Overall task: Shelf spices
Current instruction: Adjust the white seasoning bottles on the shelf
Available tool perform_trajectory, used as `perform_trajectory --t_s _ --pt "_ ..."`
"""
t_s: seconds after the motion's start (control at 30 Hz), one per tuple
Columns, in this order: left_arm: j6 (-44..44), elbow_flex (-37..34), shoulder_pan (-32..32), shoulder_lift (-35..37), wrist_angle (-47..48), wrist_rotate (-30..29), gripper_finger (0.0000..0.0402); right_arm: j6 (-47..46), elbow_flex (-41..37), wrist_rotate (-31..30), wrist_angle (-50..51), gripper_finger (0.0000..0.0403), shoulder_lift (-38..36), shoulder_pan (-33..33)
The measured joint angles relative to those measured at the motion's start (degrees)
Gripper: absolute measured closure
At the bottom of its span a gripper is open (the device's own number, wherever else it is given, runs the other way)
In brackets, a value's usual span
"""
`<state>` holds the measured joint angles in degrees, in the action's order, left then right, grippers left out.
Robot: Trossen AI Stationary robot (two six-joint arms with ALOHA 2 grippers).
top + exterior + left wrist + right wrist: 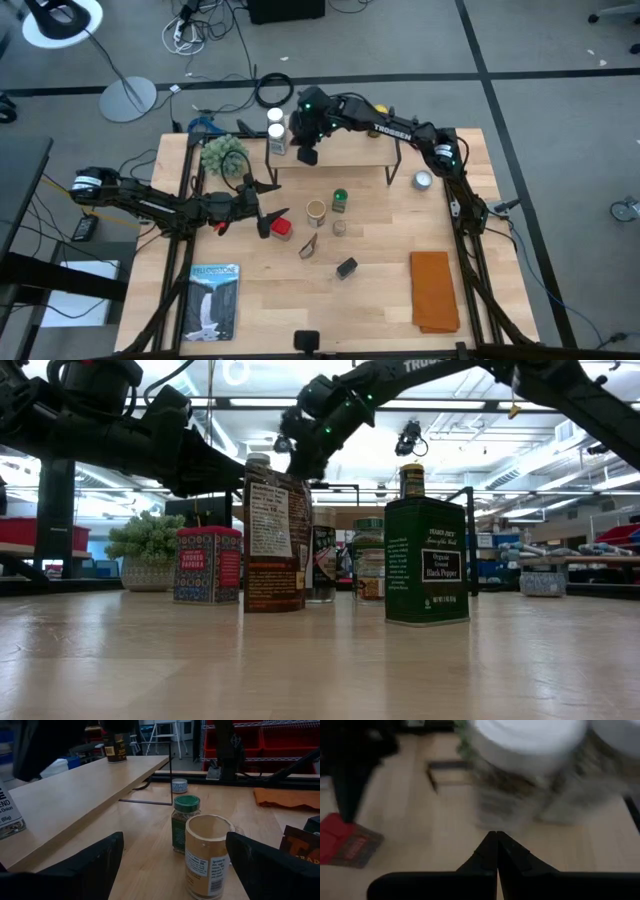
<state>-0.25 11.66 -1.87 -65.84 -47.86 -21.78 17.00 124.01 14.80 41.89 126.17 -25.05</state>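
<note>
- Roughly a third done, by my guess: shelf [350,150] carries two white-capped jars [276,130] at one end, w/ what looks like a dark jar [115,747] toward the other end under the right arm; rest of the board is bare.
- Left to shelve, all on the table in front of the shelf: red tin [283,228], tan canister [316,211], green-capped jar [340,200], a small clear jar [340,227], brown packet [309,246], black box [346,267].
- Right gripper [306,152] sits over the shelf just beside the white-capped jars; fingers pressed together, nothing btwn them.
- Left gripper [262,205] is held well up in front of the shelf, next to the red tin, fingers spread wide and empty; the tan canister stands framed btwn them in the left wrist view, so that's prob. the next pick.
- Tan canister: upright, long axis vertical, top looks open or tan-lidded, can't tell which; label faces the left gripper.
- Green-capped jar upright just behind it, nearer the shelf.
- Shelf's long axis runs across the table, side to side; fuzzy plant [222,153] stands off the end w/ the jars.
</note>
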Motion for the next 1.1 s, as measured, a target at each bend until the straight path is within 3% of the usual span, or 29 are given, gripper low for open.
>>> perform_trajectory --t_s 0.17,0.3,0.53,0.77,1.1 --pt "0.0 0.0 0.0 0.0 0.0 0.0 0.0044 1.1 0.0 -1.9 -4.4 0.0403 0.1 1.3" --pt "0.0 0.0 0.0 0.0 0.0 0.0 0.0044 1.5 0.0 -7.1 -6.3 0.0403 0.1 1.7" --pt "0.0 0.0 0.0 0.0 0.0 0.0 0.0044 1.3 0.0 -7.7 -6.0 0.0403 0.2 1.7" --pt "0.0 0.0 0.0 0.0 0.0 0.0 0.0044 1.0 0.0 -7.8 2.3 0.0403 -0.6 1.7" --pt "0.0 0.0 0.0 0.0 0.1 0.0 0.0044 0.1 0.0 -10.5 10.2 0.0403 -7.8 3.6"
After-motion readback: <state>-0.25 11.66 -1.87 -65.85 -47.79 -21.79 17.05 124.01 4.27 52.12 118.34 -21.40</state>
